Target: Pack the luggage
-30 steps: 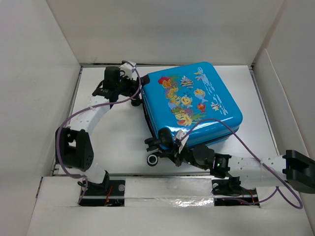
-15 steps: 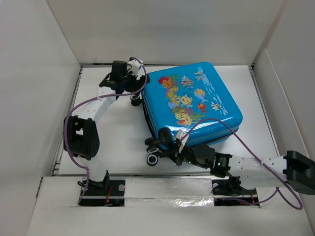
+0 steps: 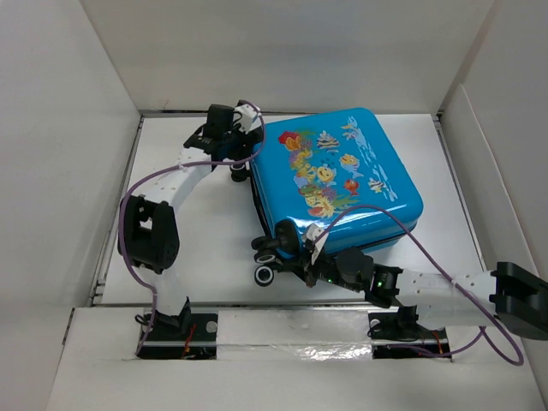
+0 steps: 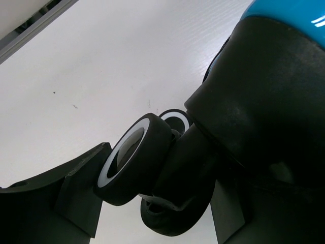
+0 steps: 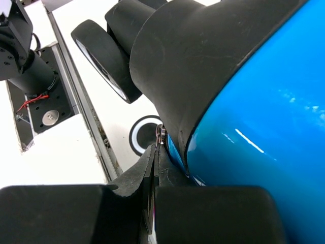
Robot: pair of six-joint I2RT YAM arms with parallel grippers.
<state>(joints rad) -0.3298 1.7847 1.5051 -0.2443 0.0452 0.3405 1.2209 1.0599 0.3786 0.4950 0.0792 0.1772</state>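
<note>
The luggage (image 3: 342, 184) lies flat and closed on the table (image 3: 205, 231), centre-right from above, its contents hidden. The hard shell looks slick and probably light, so edges or wheels make better holds. The left jaws straddle a wheel (image 4: 134, 157) at its upper-left corner, but I cannot tell whether they clamp it. The right jaws are pinched together at the lower-left seam.

Light: I see bright, even overhead light on the white bench (image 3: 205, 231).
Glare: pale streaks on the luggage (image 5: 264, 117), right of my right pincer (image 5: 155, 152).
Blur: close wheels (image 4: 137, 157) look soft.
</note>
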